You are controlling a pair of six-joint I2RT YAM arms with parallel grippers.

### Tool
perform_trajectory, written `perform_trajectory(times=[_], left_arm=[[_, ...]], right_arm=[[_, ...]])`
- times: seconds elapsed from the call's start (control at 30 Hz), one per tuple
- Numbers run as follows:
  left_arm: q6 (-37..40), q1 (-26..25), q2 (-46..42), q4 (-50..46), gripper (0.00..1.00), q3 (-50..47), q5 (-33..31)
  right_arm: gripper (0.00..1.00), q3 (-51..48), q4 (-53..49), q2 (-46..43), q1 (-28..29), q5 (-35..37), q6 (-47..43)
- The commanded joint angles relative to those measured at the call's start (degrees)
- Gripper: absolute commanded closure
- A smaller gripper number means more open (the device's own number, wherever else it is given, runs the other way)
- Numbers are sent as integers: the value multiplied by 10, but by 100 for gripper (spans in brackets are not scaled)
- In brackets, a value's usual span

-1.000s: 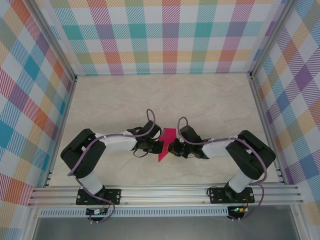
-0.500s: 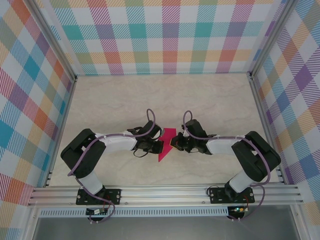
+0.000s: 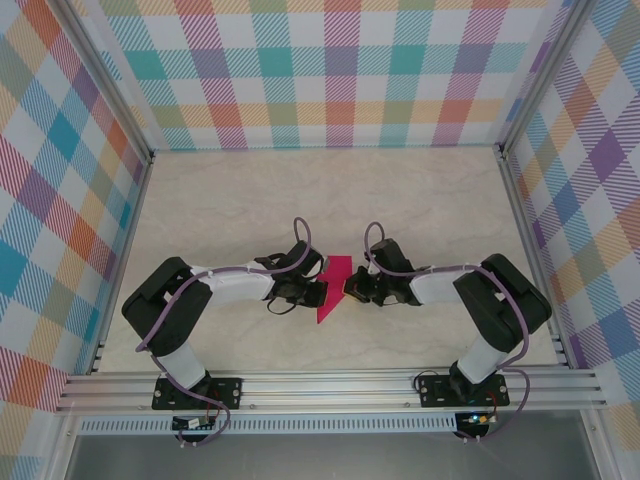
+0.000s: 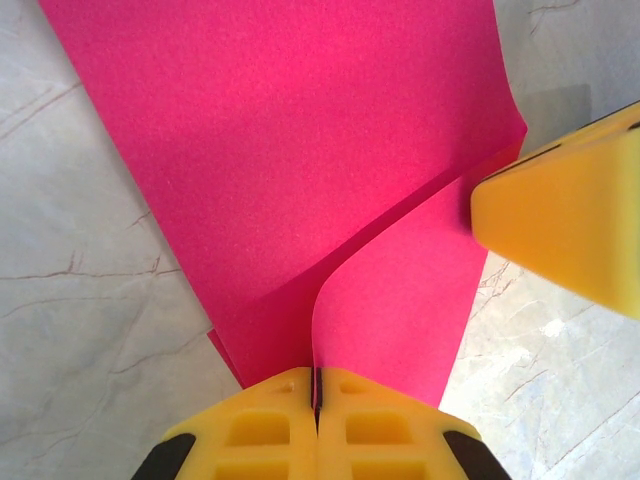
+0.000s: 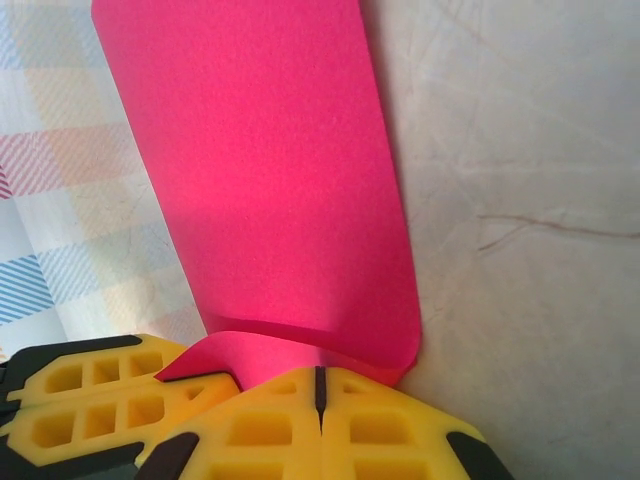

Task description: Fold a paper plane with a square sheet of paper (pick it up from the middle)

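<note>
1. One square sheet of paper (image 3: 328, 300) — magenta-pink, folded to a pointed dart outline — lay at the centre of the table (image 3: 420, 200), between the two arms.
2. Left gripper (image 4: 316, 385) and right gripper (image 5: 320, 385): jaws together, the left pinching a paper edge, the right pressing on the fold.
3. Against a second earlier, the right gripper had shifted slightly toward the far wall; the sheet was unmoved.

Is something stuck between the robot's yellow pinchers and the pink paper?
No, nothing visible is in the way. The left gripper is shut on the pink paper at one edge, and the right gripper is pressing its closed tips on the fold from the opposite side.
</note>
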Motion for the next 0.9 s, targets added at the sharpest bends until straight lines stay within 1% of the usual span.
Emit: perform_trajectory(times=[0.0,0.17,0.57,0.87], left_arm=[[12,3,31,-42,100,-5,-27],[12,3,28,-43,100,-7,-30],[13,3,30,-43,100,-7,-29],[13,4,31,-47,100,-7,-32]], right_arm=[[100,20,-20,-31,-12,-18,-25],[100,26,-37,-35,-23,-23,-42],[100,26,-19,39,-37,-16,-57],[100,36,-34,-7,-59,-45,-58]])
